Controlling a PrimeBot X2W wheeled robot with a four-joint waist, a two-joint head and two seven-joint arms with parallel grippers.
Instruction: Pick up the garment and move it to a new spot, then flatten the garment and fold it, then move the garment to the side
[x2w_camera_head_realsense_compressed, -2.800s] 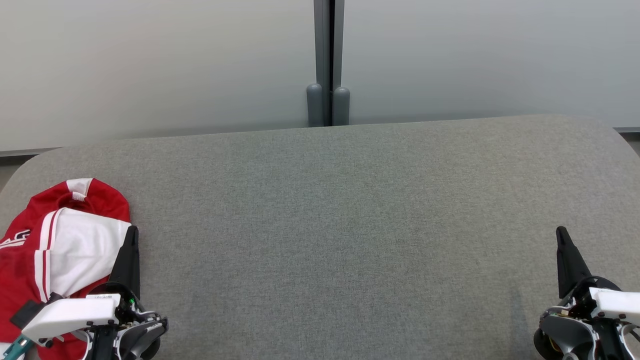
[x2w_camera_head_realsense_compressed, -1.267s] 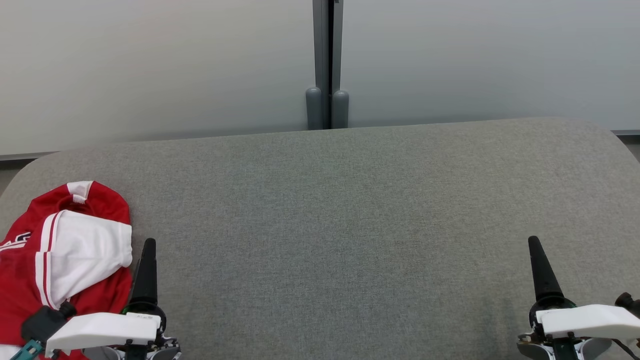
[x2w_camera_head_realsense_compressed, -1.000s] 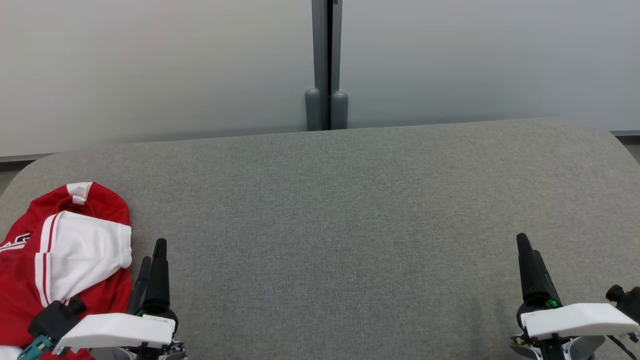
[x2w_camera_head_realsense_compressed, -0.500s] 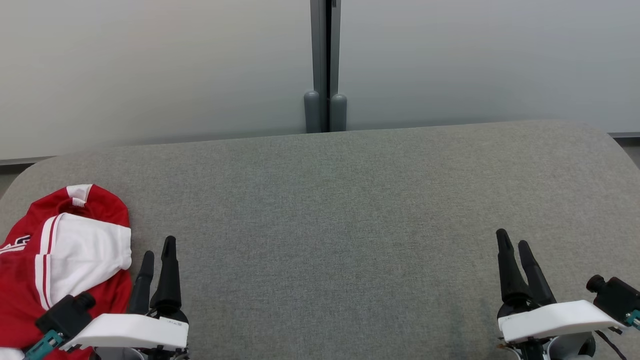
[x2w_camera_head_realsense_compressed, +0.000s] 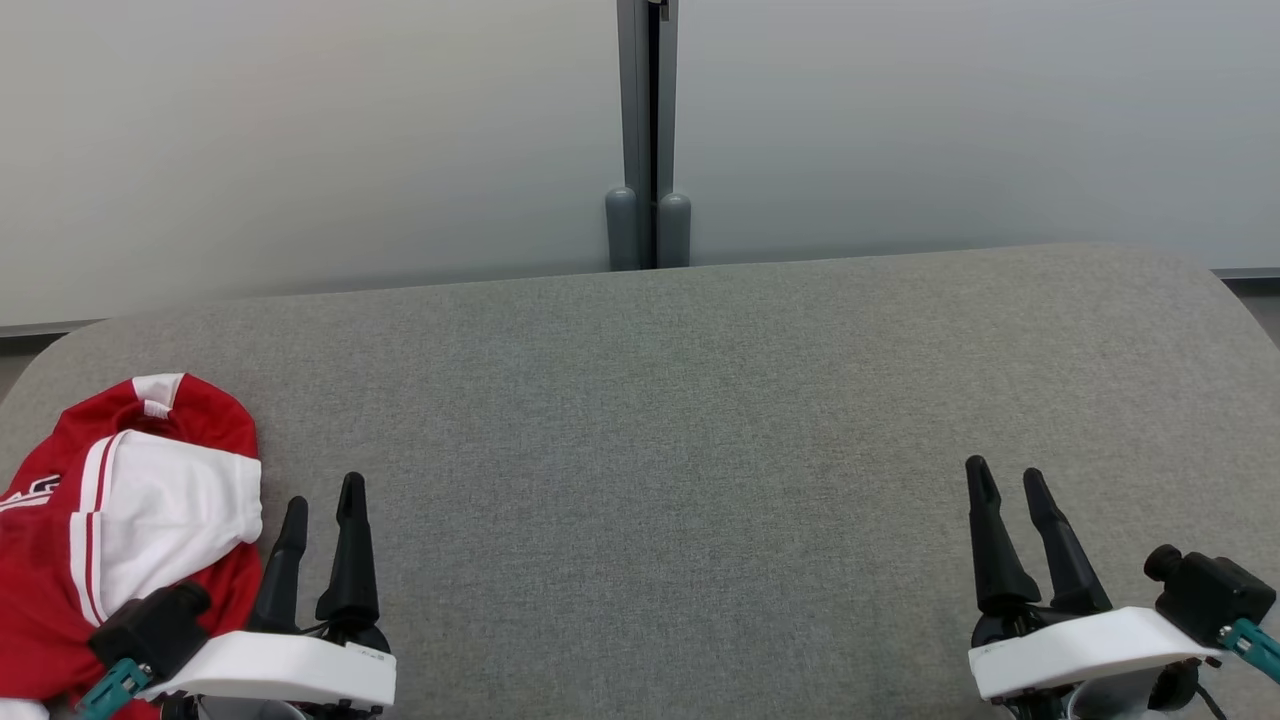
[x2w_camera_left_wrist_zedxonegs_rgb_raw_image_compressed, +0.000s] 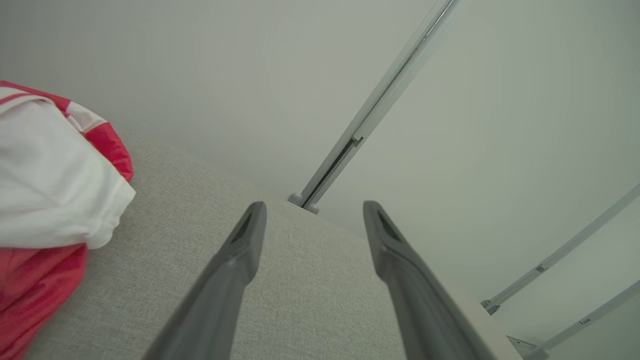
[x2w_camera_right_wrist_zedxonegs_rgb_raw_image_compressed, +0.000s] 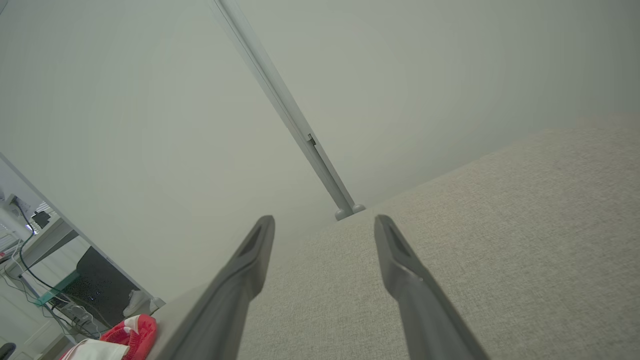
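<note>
The crumpled red-and-white fabric garment (x2w_camera_head_realsense_compressed: 150, 510) is lying at the left end of the grey cloth-covered table (x2w_camera_head_realsense_compressed: 660, 400), just beside the left pincer (x2w_camera_head_realsense_compressed: 323, 495), whose fingers are standing apart, empty. The right pincer (x2w_camera_head_realsense_compressed: 1005, 472), likewise apart, is hovering well away.

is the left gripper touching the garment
Apart. The left wrist view shows bare grey surface between the left gripper and the garment.

Left pincer (x2w_camera_head_realsense_compressed: 324, 494), right pincer (x2w_camera_head_realsense_compressed: 1005, 471), both agape
</note>
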